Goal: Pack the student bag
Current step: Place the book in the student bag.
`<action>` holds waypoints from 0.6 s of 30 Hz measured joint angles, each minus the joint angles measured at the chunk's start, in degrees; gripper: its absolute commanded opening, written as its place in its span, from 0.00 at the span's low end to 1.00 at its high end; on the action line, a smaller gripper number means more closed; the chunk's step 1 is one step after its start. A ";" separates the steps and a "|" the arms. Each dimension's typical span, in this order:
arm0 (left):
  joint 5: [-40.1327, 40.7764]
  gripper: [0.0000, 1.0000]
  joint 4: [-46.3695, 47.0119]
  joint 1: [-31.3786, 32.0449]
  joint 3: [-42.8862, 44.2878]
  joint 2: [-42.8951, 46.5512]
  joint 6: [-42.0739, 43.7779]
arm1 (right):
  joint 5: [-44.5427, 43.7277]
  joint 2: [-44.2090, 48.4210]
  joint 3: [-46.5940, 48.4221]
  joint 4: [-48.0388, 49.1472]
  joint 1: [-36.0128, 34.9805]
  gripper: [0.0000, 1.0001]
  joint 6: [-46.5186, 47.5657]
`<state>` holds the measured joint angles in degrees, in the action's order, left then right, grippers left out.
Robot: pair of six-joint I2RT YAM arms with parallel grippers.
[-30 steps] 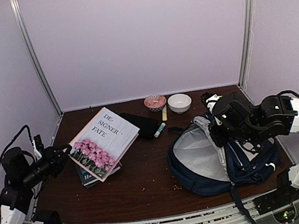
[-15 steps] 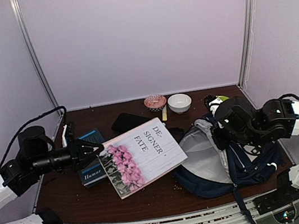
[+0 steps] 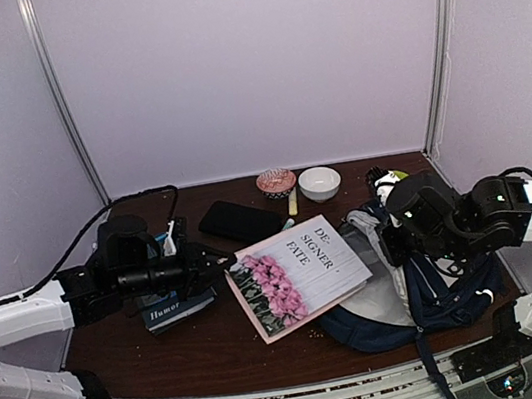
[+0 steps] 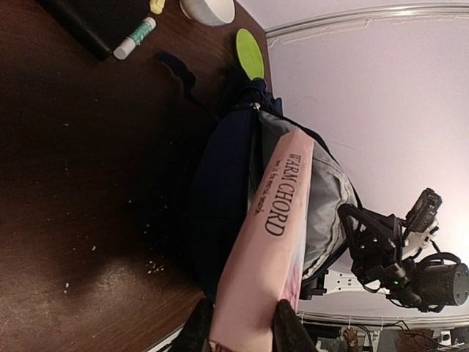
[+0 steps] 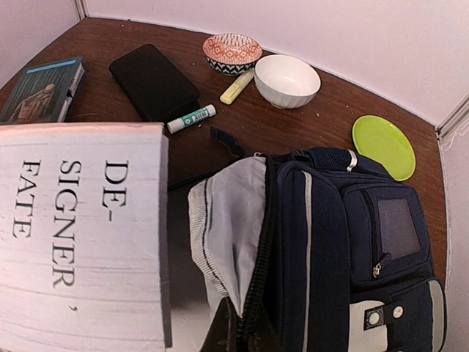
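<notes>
The student bag (image 3: 442, 288) lies open at the right, navy with a grey lining (image 5: 227, 220). My right gripper (image 5: 245, 334) is shut on the zipper rim of its mouth and holds the flap up; in the top view it (image 3: 392, 242) sits over the bag. My left gripper (image 4: 243, 330) is shut on the near end of a white book (image 3: 303, 273) with pink flowers. The book hangs tilted above the table. Its far edge reaches over the bag's open mouth. The pink spine (image 4: 275, 220) points at the lining.
A blue book (image 3: 167, 306) lies under the left arm. At the back are a black case (image 3: 241, 221), a patterned bowl (image 3: 275, 181), a white bowl (image 3: 319, 183), a glue stick (image 5: 190, 118), a yellow marker (image 5: 236, 88) and a green plate (image 5: 383, 147).
My left arm has lifted the white book off the blue book and swung it right, up to the bag's mouth. The right gripper has kept its hold on the rim.
</notes>
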<state>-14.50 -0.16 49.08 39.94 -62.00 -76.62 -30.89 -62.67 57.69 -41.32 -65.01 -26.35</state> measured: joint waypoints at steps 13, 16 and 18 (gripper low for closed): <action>-0.28 0.37 6.08 3.85 7.54 -15.80 -4.79 | -0.04 0.33 -0.13 0.11 -0.26 0.00 0.04; -0.28 0.40 6.16 4.09 9.86 -19.02 -4.98 | -0.04 0.33 -0.13 0.35 -0.28 0.00 0.02; -0.48 0.45 6.29 4.48 12.02 -22.23 -5.11 | -0.02 0.28 -0.13 0.48 -0.44 0.00 0.00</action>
<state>-14.98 6.13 53.56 51.96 -84.23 -81.73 -30.92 -62.39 57.56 -40.84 -65.45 -26.35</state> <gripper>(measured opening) 0.405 0.016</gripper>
